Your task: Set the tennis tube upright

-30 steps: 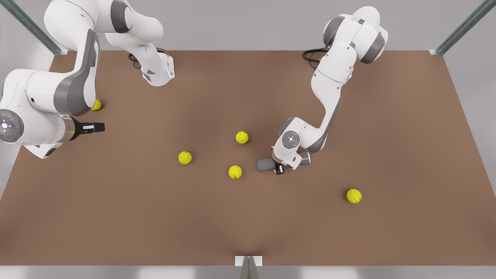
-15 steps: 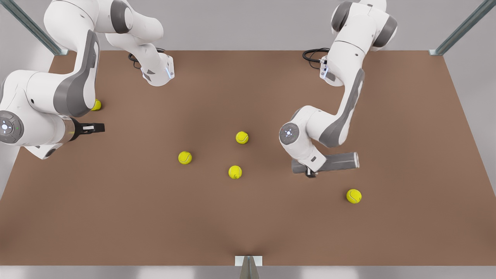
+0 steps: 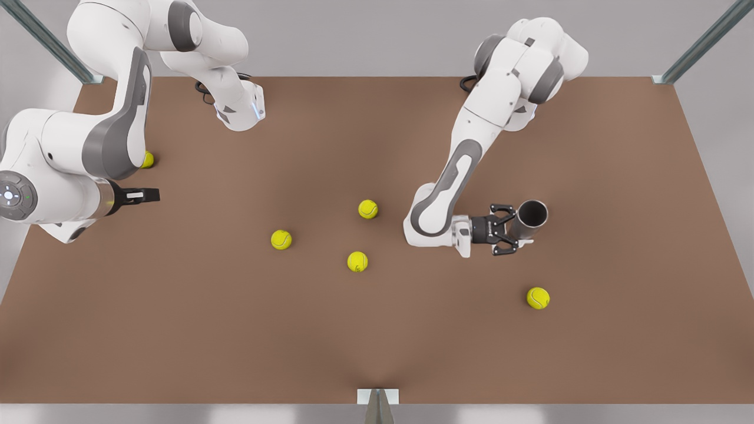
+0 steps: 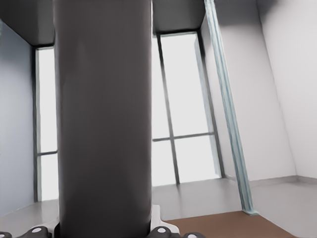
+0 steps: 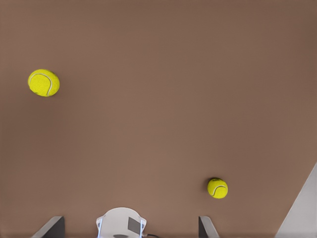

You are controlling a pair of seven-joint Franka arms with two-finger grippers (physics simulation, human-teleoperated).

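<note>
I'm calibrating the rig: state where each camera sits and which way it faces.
Front view: overhead, looking down on the table and both arms.
Left wrist view: on the left gripper, facing sideways at the tennis tube it clamps.
Right wrist view: on the right gripper, facing down at tennis balls; fingertips show.
Shared: front and left wrist views show the tube.

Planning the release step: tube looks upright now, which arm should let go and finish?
Left. The left gripper is clamped on the tennis tube, which is held upright above the table, hollow end up. The right gripper waits far off near the front view's left edge.
</note>
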